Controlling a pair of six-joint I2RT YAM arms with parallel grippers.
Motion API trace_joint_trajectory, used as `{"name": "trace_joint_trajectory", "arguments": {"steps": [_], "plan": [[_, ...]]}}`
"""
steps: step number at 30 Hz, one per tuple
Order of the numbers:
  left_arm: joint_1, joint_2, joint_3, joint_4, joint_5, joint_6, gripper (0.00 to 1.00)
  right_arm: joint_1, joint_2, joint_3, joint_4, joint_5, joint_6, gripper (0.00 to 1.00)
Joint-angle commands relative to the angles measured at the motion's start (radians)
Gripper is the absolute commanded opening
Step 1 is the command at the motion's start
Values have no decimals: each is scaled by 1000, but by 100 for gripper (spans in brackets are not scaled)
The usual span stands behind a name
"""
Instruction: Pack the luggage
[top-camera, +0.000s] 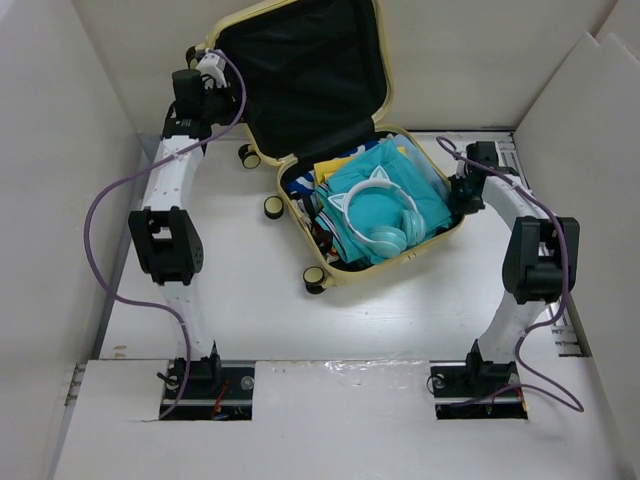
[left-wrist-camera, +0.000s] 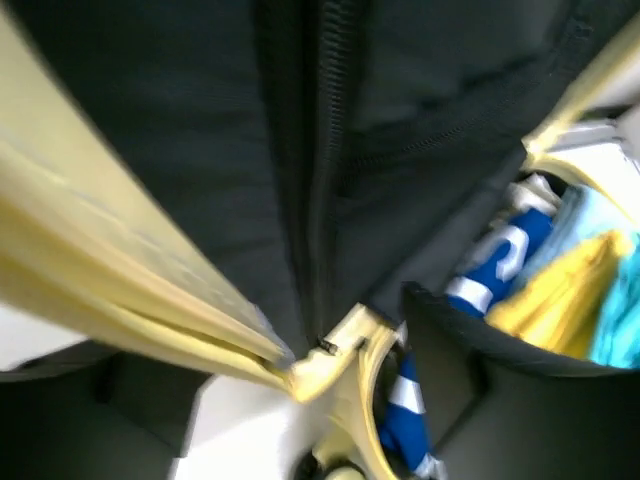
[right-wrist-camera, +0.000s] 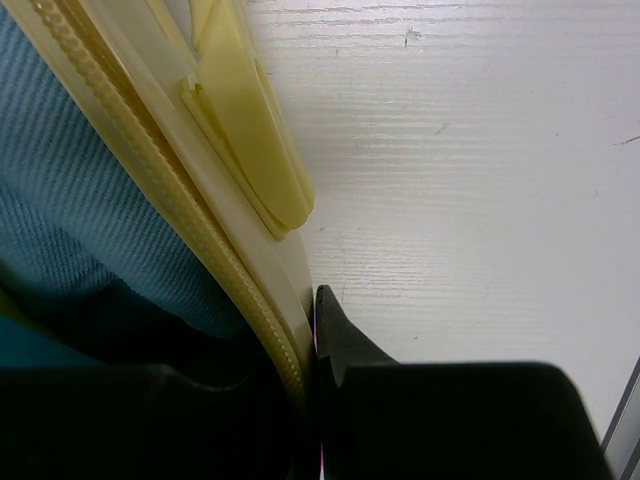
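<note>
Closest, the right gripper (right-wrist-camera: 308, 345) pinches the rim of the open suitcase (top-camera: 300, 80), with bare table (right-wrist-camera: 480, 150) just outside it. Beyond, the left gripper (top-camera: 212, 72) sits at the raised lid's corner; it is spread.

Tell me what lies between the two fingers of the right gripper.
The zippered rim of the luggage: one finger outside it, the other inside. The right wrist view shows this.

No text can be read; white marks on the blue folded cloth (left-wrist-camera: 500, 262) may be lettering, too blurred.
</note>
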Motion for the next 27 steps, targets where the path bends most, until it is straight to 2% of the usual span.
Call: {"name": "trace_joint_trajectory", "arguments": {"steps": [1, 2, 5, 9, 14, 19, 23, 24, 26, 27], "plan": [[5, 19, 112, 73, -47, -31, 65, 48, 31, 37, 68, 17, -19, 0], [5, 28, 123, 73, -47, -20, 42, 48, 31, 46, 68, 26, -19, 0], [-20, 38, 134, 73, -37, 23, 2, 48, 41, 58, 57, 26, -19, 0], [-56, -46, 49, 64, 21, 112, 0, 48, 50, 106, 39, 26, -19, 0], [-113, -223, -162, 15, 35, 311, 0, 48, 102, 292, -36, 17, -39, 0], [-176, -347, -233, -213, 24, 501, 0, 48, 125, 416, -63, -37, -39, 0], [-280, -465, -351, -333, -16, 610, 0, 57, 163, 533, -87, -67, -30, 0], [-346, -482, -395, -356, -33, 630, 0, 66, 174, 605, -123, -68, -30, 0], [-417, -518, -441, -408, -83, 660, 0, 66, 194, 669, -162, -80, -30, 18], [-490, -554, -463, -423, -96, 660, 0, 51, 194, 692, -174, -80, -30, 26]]}}
